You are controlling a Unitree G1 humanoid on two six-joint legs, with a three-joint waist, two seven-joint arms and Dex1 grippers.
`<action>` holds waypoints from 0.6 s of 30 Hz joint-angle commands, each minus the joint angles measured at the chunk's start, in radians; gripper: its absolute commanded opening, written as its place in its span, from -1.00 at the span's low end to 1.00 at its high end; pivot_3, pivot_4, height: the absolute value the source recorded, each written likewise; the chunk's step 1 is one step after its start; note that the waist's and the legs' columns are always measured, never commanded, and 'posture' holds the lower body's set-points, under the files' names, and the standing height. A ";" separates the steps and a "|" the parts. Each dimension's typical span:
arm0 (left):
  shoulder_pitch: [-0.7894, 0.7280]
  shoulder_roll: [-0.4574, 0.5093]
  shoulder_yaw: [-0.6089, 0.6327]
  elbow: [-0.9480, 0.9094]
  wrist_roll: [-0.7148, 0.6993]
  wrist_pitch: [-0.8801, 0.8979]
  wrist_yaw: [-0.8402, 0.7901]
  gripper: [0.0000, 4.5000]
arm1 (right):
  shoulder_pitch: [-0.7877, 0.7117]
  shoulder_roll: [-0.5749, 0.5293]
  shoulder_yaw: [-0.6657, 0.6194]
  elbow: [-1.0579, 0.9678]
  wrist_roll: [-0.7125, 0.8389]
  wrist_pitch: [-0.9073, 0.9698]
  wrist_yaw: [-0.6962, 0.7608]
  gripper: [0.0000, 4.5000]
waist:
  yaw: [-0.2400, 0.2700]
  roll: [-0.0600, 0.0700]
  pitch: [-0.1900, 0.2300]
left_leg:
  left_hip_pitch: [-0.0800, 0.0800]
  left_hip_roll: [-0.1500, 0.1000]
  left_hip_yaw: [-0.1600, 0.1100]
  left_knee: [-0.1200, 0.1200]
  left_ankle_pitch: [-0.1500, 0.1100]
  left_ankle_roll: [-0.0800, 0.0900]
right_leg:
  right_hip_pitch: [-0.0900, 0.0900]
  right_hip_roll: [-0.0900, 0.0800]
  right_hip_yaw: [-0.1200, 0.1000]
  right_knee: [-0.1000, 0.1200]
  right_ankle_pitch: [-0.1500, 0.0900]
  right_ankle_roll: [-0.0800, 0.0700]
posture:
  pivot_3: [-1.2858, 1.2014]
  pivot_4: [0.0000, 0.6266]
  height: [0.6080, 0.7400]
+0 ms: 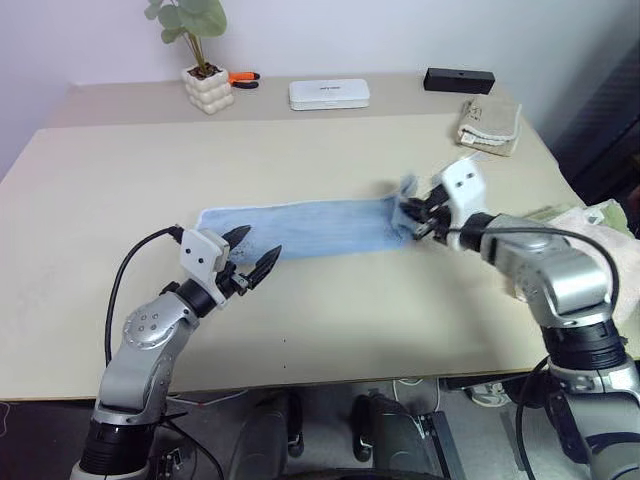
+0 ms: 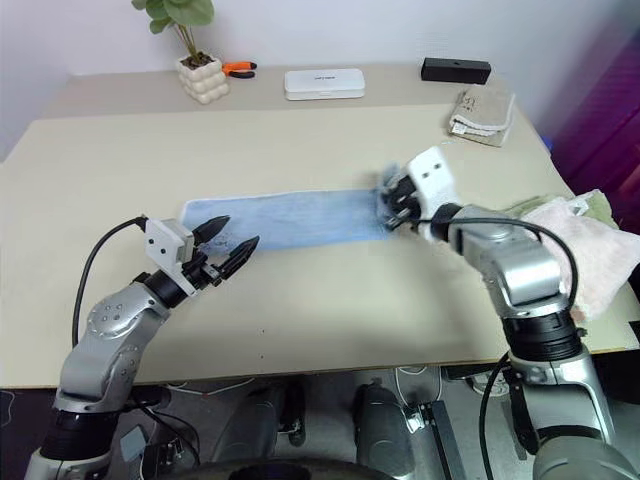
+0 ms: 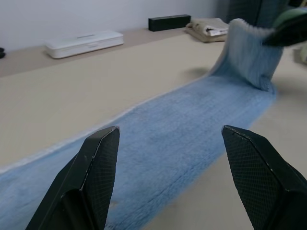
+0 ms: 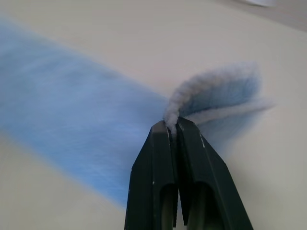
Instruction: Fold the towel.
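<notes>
A: Item 1, the towel?
B: Light blue terry, pale edge trim. Lies as a long narrow strip across mid desk, running left–right. Left end flat on the desk; right end lifted off the surface, curled up.

A: Right end effector?
B: Fingers pressed together, pinching the towel's right-end edge. Wrist view: trimmed hem sticks up betw. the two black tips, cloth bulging past them. Held end is above the desk; rest of strip trails down to the surface.

A: Left end effector?
B: Spread wide, nothing held. Sits at the near-left corner of the towel, tips over or just beside the cloth edge; contact w/ cloth can't be told. Wrist view: both black fingers apart, blue strip running away betw. them toward the raised end.

A: Other stock on the desk?
B: Far edge, left to right:
- potted plant, white bumpy pot
- orange-handled tool, just beside the pot
- white flat case
- black box
Far right: beige folded towel, well apart from the blue one. Right edge, near the right arm: pink fluffy towel w/ a bit of green cloth at its far side.

A: Fold status?
B: Strip form, one end raised, not yet laid over.
</notes>
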 commanded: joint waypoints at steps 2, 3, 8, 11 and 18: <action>0.001 0.003 0.024 -0.031 0.004 -0.017 0.008 0.53 | -0.004 -0.011 0.068 -0.007 -0.116 -0.112 0.028 -0.99 | 0.005 0.000 0.000 | 0.000 0.000 0.000 0.000 0.000 0.000 | 0.000 0.000 0.000 -0.001 0.000 0.000 | 0.03 -0.52 0.89; 0.003 0.003 0.025 -0.034 0.003 -0.015 0.009 0.53 | -0.006 -0.007 0.082 0.000 -0.134 -0.129 0.035 -0.99 | 0.006 0.000 0.000 | 0.000 0.000 0.000 0.000 0.000 0.000 | 0.000 0.000 0.000 -0.001 0.000 0.000 | 0.03 -0.52 0.89; 0.003 0.005 0.026 -0.043 0.001 -0.009 0.014 0.53 | -0.024 0.022 0.140 0.018 -0.209 -0.200 0.067 -0.99 | 0.012 0.000 0.000 | 0.000 0.000 0.000 0.000 0.000 0.000 | 0.000 0.000 0.000 0.000 0.000 0.000 | 0.03 -0.52 0.89; -0.005 0.004 0.020 -0.042 0.002 -0.004 0.015 0.53 | -0.057 0.066 0.189 0.036 -0.243 -0.223 0.091 -0.99 | 0.010 0.000 0.000 | 0.000 0.000 0.000 0.000 0.000 0.000 | 0.000 0.000 0.000 0.000 0.000 0.000 | 0.03 -0.52 0.89; -0.011 0.004 0.011 -0.049 0.003 0.007 0.016 0.53 | -0.101 0.162 0.224 0.103 -0.266 -0.214 0.131 -0.99 | 0.019 -0.001 0.000 | 0.000 0.000 0.000 0.000 0.002 -0.004 | 0.000 0.000 0.000 -0.001 0.000 0.000 | 0.03 -0.52 0.89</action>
